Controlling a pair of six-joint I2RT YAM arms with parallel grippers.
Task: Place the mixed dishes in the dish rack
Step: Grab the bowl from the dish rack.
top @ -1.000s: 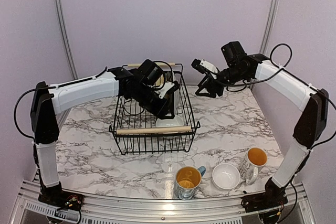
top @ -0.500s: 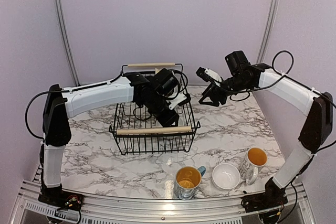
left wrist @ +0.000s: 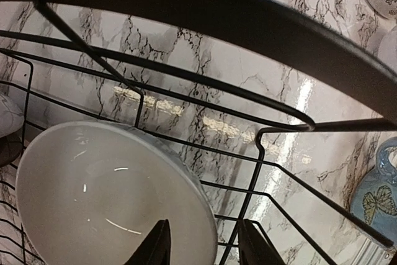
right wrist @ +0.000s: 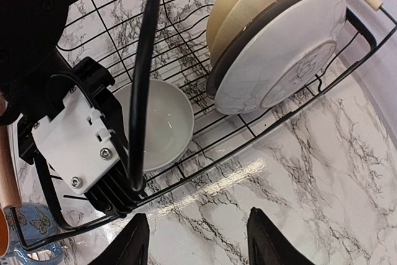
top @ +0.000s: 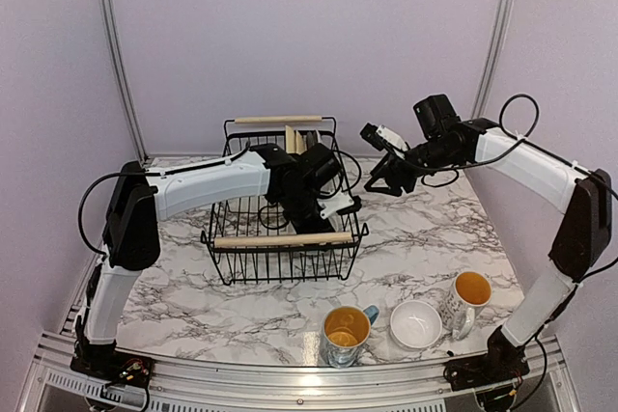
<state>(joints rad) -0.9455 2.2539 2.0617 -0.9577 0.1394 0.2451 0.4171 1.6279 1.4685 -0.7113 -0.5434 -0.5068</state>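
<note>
A white bowl (left wrist: 105, 203) is seen in the dish rack (top: 283, 239) toward its 4 o'clock corner, its rim between the parted left gripper (left wrist: 205, 246). The right gripper (right wrist: 198, 240) is held partly open, empty, at the rack's 2 o'clock.

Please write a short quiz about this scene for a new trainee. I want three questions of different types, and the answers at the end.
1. True or false: the dish rack holds no bowl.
2. On the table, what stands between the blue-handled mug and the white mug? A) a plate B) a bowl C) a spoon
3. Fill in: the ___ arm reaches into the rack.

Key
1. False: a white bowl lies inside it.
2. B: the near bowl.
3. Left: the left tool is open, just above that white bowl.
</note>
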